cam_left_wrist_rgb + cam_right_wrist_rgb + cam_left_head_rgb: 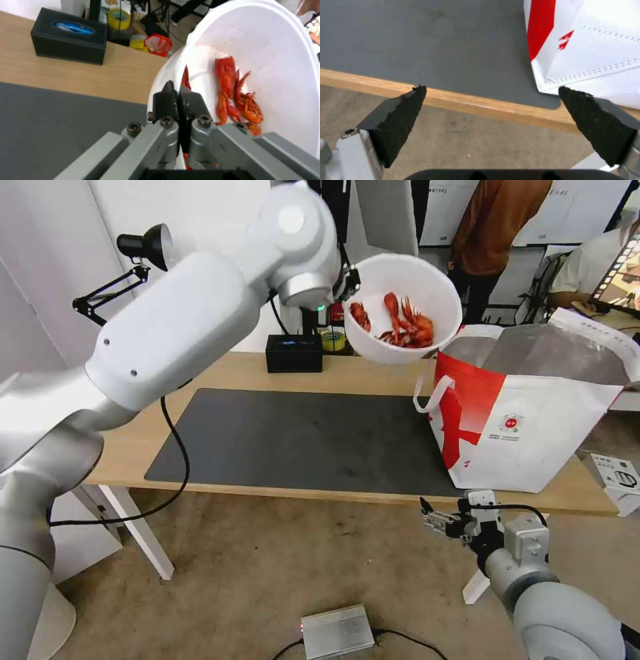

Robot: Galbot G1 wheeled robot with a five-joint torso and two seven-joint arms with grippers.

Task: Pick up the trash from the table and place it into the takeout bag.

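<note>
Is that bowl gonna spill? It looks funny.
The bowl is tipped up in the air, held by its rim in the left gripper, beside the open bag. The red shells have slid to its low side, but none have spilled.

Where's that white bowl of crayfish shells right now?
The white bowl hangs in the air, pinched at its rim by the left end effector, above the table's far edge and just left of the takeout bag.

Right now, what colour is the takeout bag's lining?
Silver foil, seen through the open top of the takeout bag; head view shows it best.
</note>
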